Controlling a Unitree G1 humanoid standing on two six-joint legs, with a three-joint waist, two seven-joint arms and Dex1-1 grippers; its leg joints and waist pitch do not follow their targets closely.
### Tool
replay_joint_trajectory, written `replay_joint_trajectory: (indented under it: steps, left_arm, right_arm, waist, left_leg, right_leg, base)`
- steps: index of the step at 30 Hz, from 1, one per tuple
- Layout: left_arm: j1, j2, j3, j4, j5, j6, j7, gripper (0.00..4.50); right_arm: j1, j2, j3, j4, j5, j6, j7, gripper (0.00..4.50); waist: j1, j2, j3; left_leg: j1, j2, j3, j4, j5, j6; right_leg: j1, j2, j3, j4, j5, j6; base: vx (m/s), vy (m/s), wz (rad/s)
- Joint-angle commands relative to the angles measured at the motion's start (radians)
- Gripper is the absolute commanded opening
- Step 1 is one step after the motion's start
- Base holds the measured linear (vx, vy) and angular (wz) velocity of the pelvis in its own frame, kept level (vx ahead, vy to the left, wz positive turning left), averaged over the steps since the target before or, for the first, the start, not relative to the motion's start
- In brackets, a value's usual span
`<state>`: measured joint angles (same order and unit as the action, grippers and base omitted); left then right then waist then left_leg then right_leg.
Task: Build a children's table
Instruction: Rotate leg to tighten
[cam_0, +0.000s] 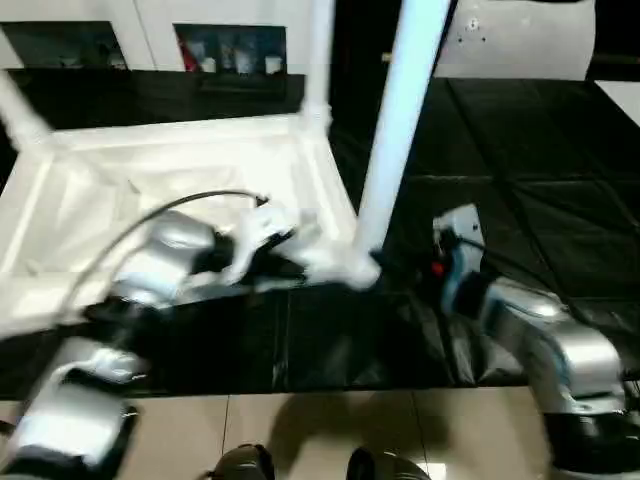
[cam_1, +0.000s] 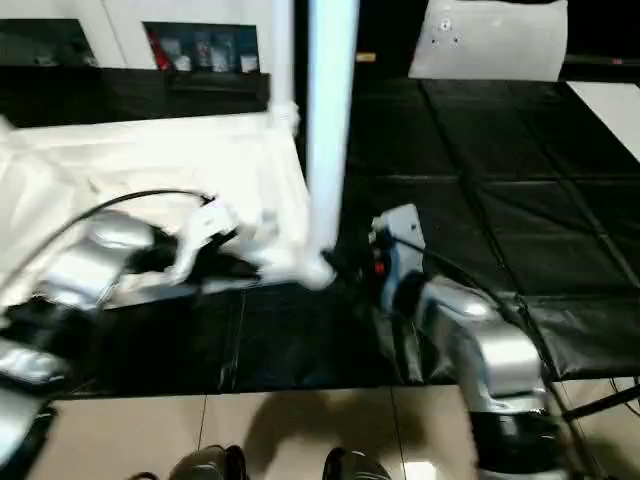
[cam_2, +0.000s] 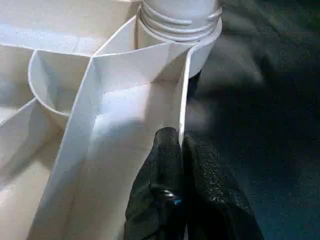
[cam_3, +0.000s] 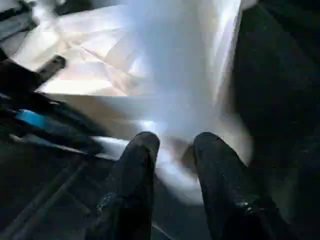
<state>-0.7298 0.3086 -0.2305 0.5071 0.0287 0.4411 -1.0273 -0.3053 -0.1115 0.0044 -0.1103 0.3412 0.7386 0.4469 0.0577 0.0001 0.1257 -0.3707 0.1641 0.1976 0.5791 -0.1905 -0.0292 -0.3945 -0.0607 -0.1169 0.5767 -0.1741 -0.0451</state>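
Pinching the table top's rim, left fingers together.

The white plastic table top lies upside down on the black floor mat, ribbed underside up. White tapered legs stand upright in its corner sockets.

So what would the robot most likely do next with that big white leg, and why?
Probably close the right gripper onto the base of the near leg to twist it in. Its fingers stand apart just short of the leg, which stands in the corner socket of the upturned table top, while the left gripper pinches the top's edge wall and moves the top.
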Motion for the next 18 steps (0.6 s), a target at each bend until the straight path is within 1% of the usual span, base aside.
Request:
replay_joint_trajectory:
  steps: [1,2,3,4,5,6,7,8,9,10,11,12,13,14,15,16,17,18]
  left_arm:
    - [-0.028,-0.060,0.028,0.021,-0.016,0.028,0.113,0.00]
    - [-0.030,-0.065,0.030,0.023,-0.015,0.027,0.121,0.00]
    - [-0.040,-0.084,0.029,0.045,-0.010,0.000,0.138,0.00]
    - [-0.041,-0.086,0.026,0.048,-0.009,-0.007,0.135,0.00]
    - [-0.043,-0.088,0.020,0.054,-0.005,-0.020,0.132,0.00]
    - [-0.045,-0.085,0.004,0.061,0.003,-0.053,0.115,0.00]
    - [-0.044,-0.084,0.000,0.062,0.005,-0.062,0.111,0.00]
    - [-0.043,-0.081,-0.005,0.065,0.009,-0.068,0.105,0.00]
    - [-0.043,-0.081,-0.005,0.065,0.009,-0.068,0.105,0.00]
    - [-0.042,-0.072,-0.014,0.073,0.011,-0.111,0.087,0.00]
    - [-0.042,-0.070,-0.014,0.075,0.010,-0.112,0.085,0.00]
    - [-0.042,-0.065,-0.015,0.080,0.008,-0.116,0.085,0.00]
    - [-0.037,-0.050,-0.021,0.087,0.009,-0.172,0.064,0.00]
    - [-0.036,-0.048,-0.021,0.089,0.009,-0.180,0.061,0.00]
    - [-0.032,-0.042,-0.017,0.096,0.008,-0.211,0.061,0.00]
    - [-0.026,-0.034,-0.008,0.106,0.005,-0.251,0.062,0.00]
    - [-0.023,-0.032,0.001,0.112,0.000,-0.258,0.068,0.00]
    - [-0.017,-0.033,0.021,0.113,-0.020,-0.269,0.065,0.00]
  right_arm:
    - [-0.021,0.075,0.010,0.039,-0.015,0.011,-0.124,1.04]
    - [-0.023,0.084,0.007,0.045,-0.018,0.010,-0.136,1.04]
    - [-0.028,0.119,0.000,0.074,-0.034,-0.024,-0.177,1.04]
    - [-0.028,0.126,-0.003,0.077,-0.034,-0.030,-0.182,1.26]
    - [-0.028,0.136,-0.008,0.082,-0.034,-0.038,-0.190,1.34]
    - [-0.028,0.150,-0.017,0.085,-0.043,-0.052,-0.212,1.39]
    - [-0.027,0.154,-0.019,0.084,-0.045,-0.055,-0.218,1.50]
    - [-0.026,0.157,-0.018,0.081,-0.047,-0.056,-0.220,1.50]
    - [-0.026,0.157,-0.018,0.081,-0.047,-0.056,-0.220,1.60]
    - [-0.018,0.150,-0.011,0.069,-0.057,-0.068,-0.220,1.73]
    - [-0.015,0.148,-0.010,0.063,-0.056,-0.069,-0.217,1.81]
    - [-0.006,0.142,-0.005,0.045,-0.051,-0.072,-0.212,1.88]
    - [0.007,0.125,0.001,0.013,-0.055,-0.077,-0.210,1.94]
    - [0.009,0.123,0.002,0.010,-0.056,-0.078,-0.210,2.05]
    - [0.026,0.112,0.010,-0.021,-0.053,-0.074,-0.199,2.16]
    - [0.050,0.097,0.020,-0.064,-0.049,-0.069,-0.184,2.25]
    - [0.065,0.092,0.025,-0.087,-0.046,-0.067,-0.175,2.25]
    - [0.092,0.075,0.040,-0.127,-0.039,-0.056,-0.157,2.39]
  waist:
    - [0.004,0.015,-0.090]
    - [0.002,0.013,-0.095]
    - [0.007,0.024,-0.108]
    - [0.007,0.022,-0.109]
    - [0.006,0.018,-0.112]
    - [0.006,0.018,-0.114]
    - [0.008,0.024,-0.115]
    - [0.010,0.022,-0.114]
    - [0.010,0.023,-0.113]
    - [0.009,0.016,-0.115]
    - [0.011,0.019,-0.114]
    - [0.012,0.021,-0.112]
    - [0.015,0.022,-0.115]
    - [0.015,0.022,-0.115]
    - [0.014,0.024,-0.120]
    - [0.017,0.025,-0.120]
    - [0.017,0.021,-0.122]
    - [0.018,0.023,-0.122]
  left_leg:
    - [0.011,0.087,-0.052,-0.066,-0.089,0.013]
    - [0.011,0.087,-0.049,-0.063,-0.053,0.024]
    - [0.011,0.087,-0.049,-0.053,0.050,0.059]
    - [0.008,0.086,-0.049,-0.051,0.071,0.073]
    - [0.005,0.083,-0.049,-0.049,0.086,0.098]
    - [0.006,0.083,-0.047,-0.048,0.081,0.106]
    - [0.008,0.082,-0.045,-0.046,0.060,0.111]
    - [0.007,0.082,-0.045,-0.047,0.036,0.107]
    - [0.005,0.082,-0.045,-0.048,0.026,0.103]
    - [0.005,0.083,-0.045,-0.049,0.004,0.096]
    - [0.007,0.084,-0.045,-0.048,-0.007,0.088]
    - [0.008,0.083,-0.043,-0.048,-0.026,0.074]
    - [0.010,0.085,-0.044,-0.048,-0.041,0.053]
    - [0.009,0.084,-0.044,-0.047,-0.041,0.050]
    - [0.010,0.084,-0.045,-0.047,-0.040,0.046]
    - [0.012,0.085,-0.044,-0.045,-0.048,0.044]
    - [0.009,0.083,-0.044,-0.045,-0.046,0.044]
    - [0.008,0.083,-0.044,-0.045,-0.049,0.044]
  right_leg:
    - [0.059,-0.133,0.086,-0.054,-0.132,-0.228]
    - [0.057,-0.132,0.088,-0.049,-0.081,-0.236]
    - [0.058,-0.125,0.085,-0.026,0.080,-0.260]
    - [0.056,-0.122,0.084,-0.022,0.125,-0.261]
    - [0.060,-0.123,0.082,-0.016,0.166,-0.266]
    - [0.061,-0.124,0.082,-0.017,0.166,-0.267]
    - [0.060,-0.128,0.082,-0.022,0.144,-0.265]
    - [0.064,-0.128,0.082,-0.024,0.118,-0.263]
    - [0.064,-0.127,0.082,-0.026,0.101,-0.260]
    - [0.067,-0.126,0.081,-0.030,0.062,-0.250]
    - [0.065,-0.129,0.081,-0.031,0.038,-0.245]
    - [0.063,-0.127,0.082,-0.035,0.000,-0.236]
    - [0.064,-0.125,0.083,-0.036,-0.032,-0.222]
    - [0.064,-0.123,0.084,-0.035,-0.032,-0.217]
    - [0.066,-0.123,0.083,-0.032,-0.031,-0.215]
    - [0.062,-0.122,0.083,-0.036,-0.036,-0.207]
    - [0.066,-0.122,0.084,-0.030,-0.020,-0.206]
    - [0.066,-0.123,0.084,-0.031,-0.025,-0.203]
  base:
    - [0.000,0.000,0.00]
    - [0.000,0.000,0.00]
    - [0.000,0.000,0.00]
    - [0.000,0.000,0.00]
    - [0.000,0.000,0.00]
    - [0.000,0.000,0.00]
    - [0.000,0.000,0.00]
    - [0.000,0.000,0.00]
    - [0.000,0.000,0.00]
    - [0.000,0.000,0.00]
    - [0.000,0.000,0.00]
    - [0.000,0.000,0.00]
    - [0.000,0.000,0.00]
    - [0.000,0.000,0.00]
    - [0.000,0.000,0.00]
    - [0.000,0.000,0.00]
    - [0.000,0.000,0.00]
    - [0.000,0.000,0.00]
